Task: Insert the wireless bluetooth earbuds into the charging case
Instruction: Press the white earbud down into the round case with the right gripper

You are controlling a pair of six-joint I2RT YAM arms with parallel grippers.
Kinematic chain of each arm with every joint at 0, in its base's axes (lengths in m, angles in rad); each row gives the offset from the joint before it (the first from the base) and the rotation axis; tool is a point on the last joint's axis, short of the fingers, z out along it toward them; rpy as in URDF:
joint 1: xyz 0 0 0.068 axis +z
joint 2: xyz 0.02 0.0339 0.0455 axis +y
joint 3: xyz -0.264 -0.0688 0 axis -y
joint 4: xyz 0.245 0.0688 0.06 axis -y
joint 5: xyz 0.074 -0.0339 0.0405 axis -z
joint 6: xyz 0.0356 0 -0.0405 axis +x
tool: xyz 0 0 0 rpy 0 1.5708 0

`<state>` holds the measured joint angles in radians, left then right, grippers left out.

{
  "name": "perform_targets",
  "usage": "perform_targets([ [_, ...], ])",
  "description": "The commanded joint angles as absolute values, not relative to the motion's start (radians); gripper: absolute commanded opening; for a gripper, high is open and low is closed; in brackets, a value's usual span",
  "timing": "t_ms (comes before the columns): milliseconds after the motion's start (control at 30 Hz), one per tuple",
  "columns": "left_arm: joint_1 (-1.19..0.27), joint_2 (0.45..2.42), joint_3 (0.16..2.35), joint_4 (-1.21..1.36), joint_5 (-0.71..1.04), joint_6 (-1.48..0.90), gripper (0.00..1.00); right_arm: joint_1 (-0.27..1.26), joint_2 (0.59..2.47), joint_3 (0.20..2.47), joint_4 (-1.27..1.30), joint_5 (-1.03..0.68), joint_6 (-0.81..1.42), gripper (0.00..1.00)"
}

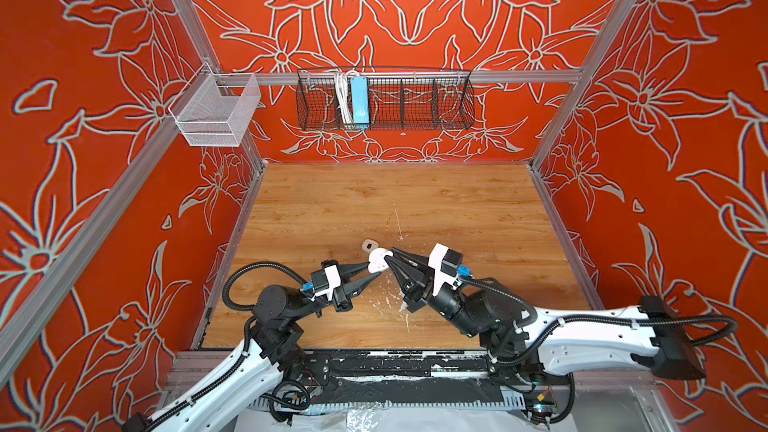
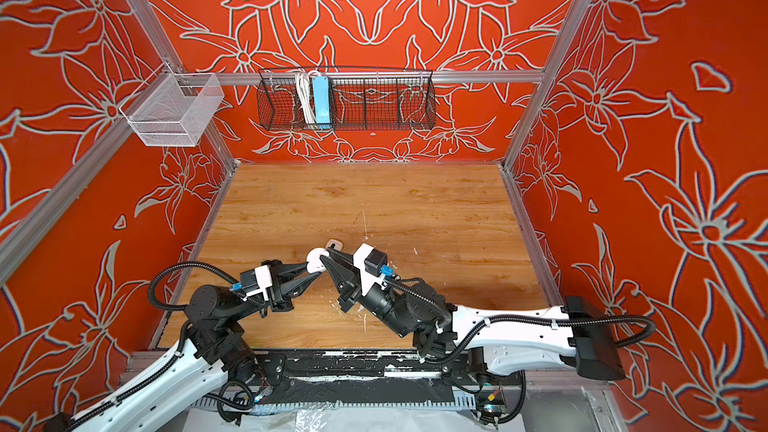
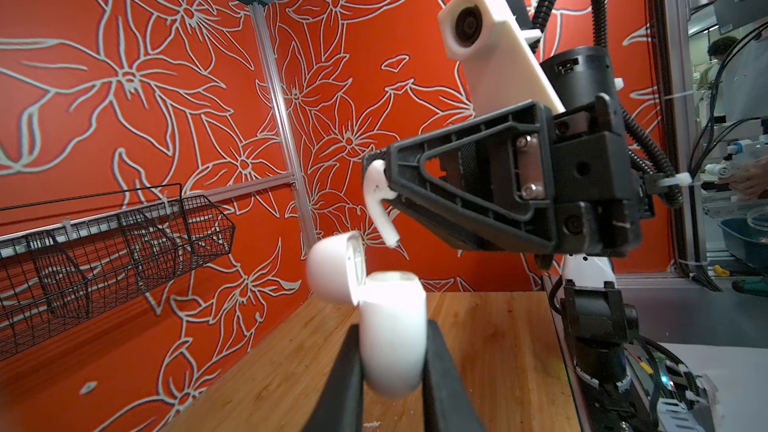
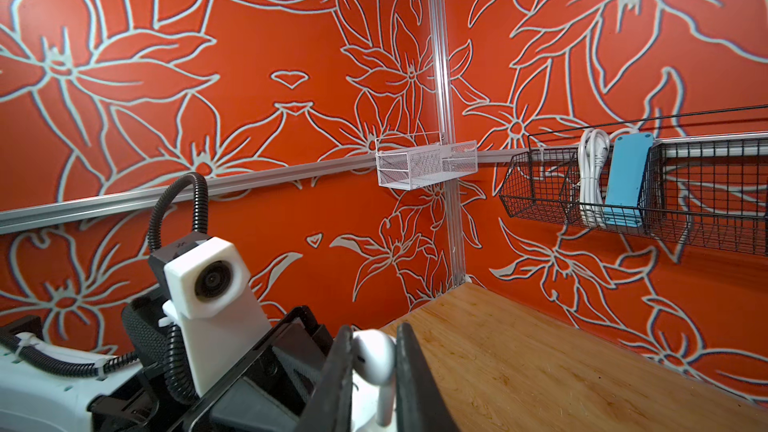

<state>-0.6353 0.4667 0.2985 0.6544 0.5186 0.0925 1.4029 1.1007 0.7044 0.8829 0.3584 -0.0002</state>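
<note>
Earbud (image 3: 375, 201) pinched in right tool (image 3: 379, 176), just above open case (image 3: 392, 326) clamped by left tool (image 1: 372, 270)

No writing, label, brand or number can be read in any view. The black top of the left arm's camera (image 4: 212, 280), seen from the right wrist, bears a small pale mark, too small to make out.

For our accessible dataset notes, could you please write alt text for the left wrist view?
The left gripper holds the open white charging case upright over the wooden table, while the right gripper holds one earbud just above it, stem pointing down towards the case. Red floral walls stand behind.
</note>
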Motion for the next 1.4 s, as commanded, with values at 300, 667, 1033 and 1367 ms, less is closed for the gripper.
perform_targets([
  [300, -0.644, 0.448, 0.346, 0.661, 0.518, 0.061, 0.0, 1.408, 1.149, 0.693, 0.986, 0.347, 0.023, 0.16],
  [667, -0.644, 0.425, 0.352, 0.64, 0.486, 0.044, 0.0, 1.408, 1.184, 0.682, 1.015, 0.357, 0.044, 0.16],
  [1033, -0.644, 0.429, 0.358, 0.622, 0.405, 0.021, 0.0, 1.408, 1.198, 0.661, 1.063, 0.285, 0.06, 0.14],
  [1367, -0.644, 0.41, 0.353, 0.606, 0.393, 0.017, 0.0, 1.408, 1.216, 0.659, 1.07, 0.313, 0.064, 0.14],
])
